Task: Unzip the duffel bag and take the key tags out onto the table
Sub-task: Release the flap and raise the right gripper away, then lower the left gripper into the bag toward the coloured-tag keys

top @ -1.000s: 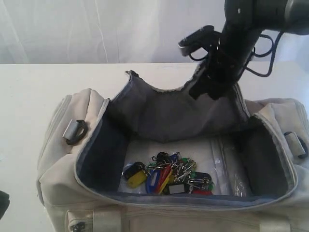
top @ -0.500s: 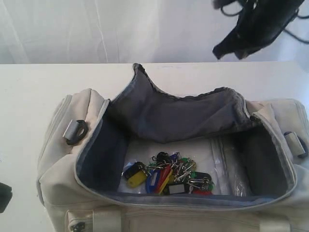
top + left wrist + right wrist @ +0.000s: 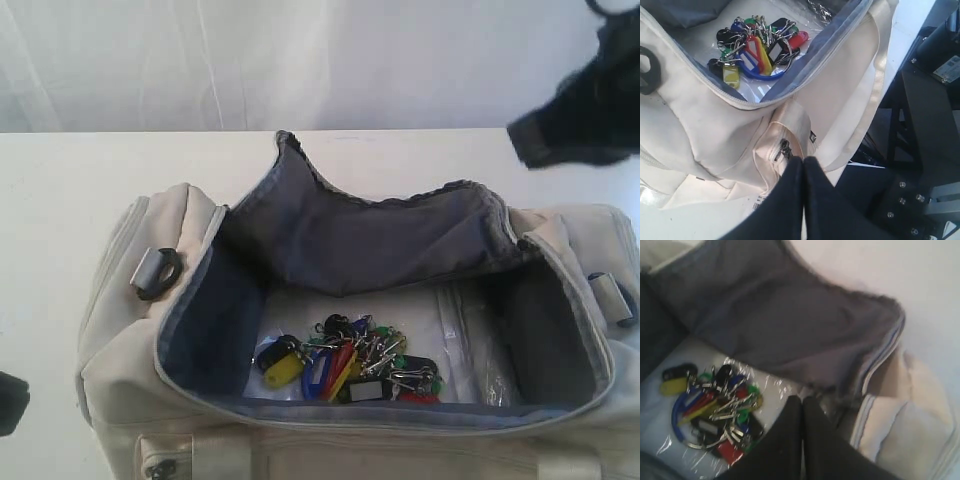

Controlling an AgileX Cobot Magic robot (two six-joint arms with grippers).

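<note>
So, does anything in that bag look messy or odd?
Nothing looks spilled or damaged. The bag lies open, its flap standing unevenly at the far side, and the key tags lie tangled on its floor.

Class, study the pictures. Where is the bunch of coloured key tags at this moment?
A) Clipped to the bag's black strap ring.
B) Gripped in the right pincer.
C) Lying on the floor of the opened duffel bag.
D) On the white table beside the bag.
C: the key tags lie on the bottom inside the unzipped duffel bag, and the right pincer is shut on nothing.
</note>
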